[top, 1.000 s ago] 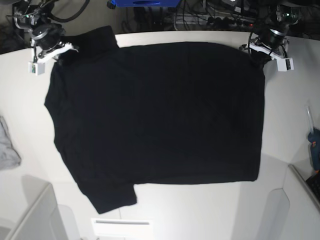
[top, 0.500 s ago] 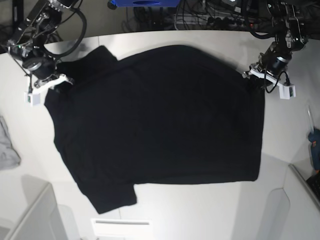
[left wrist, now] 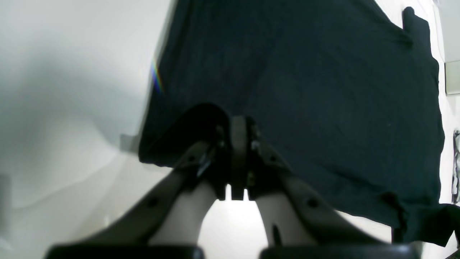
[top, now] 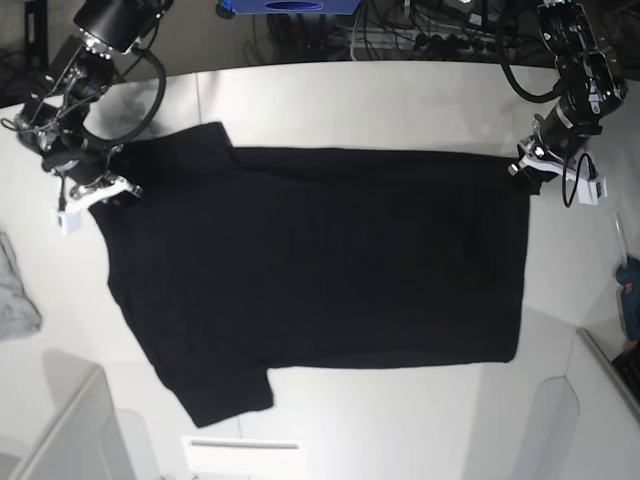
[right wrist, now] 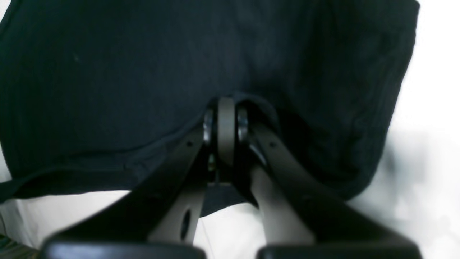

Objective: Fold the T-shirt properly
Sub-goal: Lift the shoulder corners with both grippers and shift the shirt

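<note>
your left gripper [top: 527, 168] and right gripper [top: 112, 186] both clenched on large black cloth t-shirt [top: 320, 270] | far edge now dragged down-frame | first fold underway

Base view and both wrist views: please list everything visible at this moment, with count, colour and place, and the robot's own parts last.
T-shirt: one, black, lying over the middle of the table with its far side lifted by both hands, plain side up.
Table: one, white, under the shirt.
Grey cloth: one, at the base view's left edge, apart from the shirt.
Cables: several, dark, behind the table's far edge.
Blue item: one, at the top edge, only partly in frame.
Blue object: one, at the right edge; too cut off to identify.
Left hand: one, shut on the shirt's far corner, base view's right.
Right hand: one, shut on the shirt's far edge near the sleeve, base view's left.
</note>
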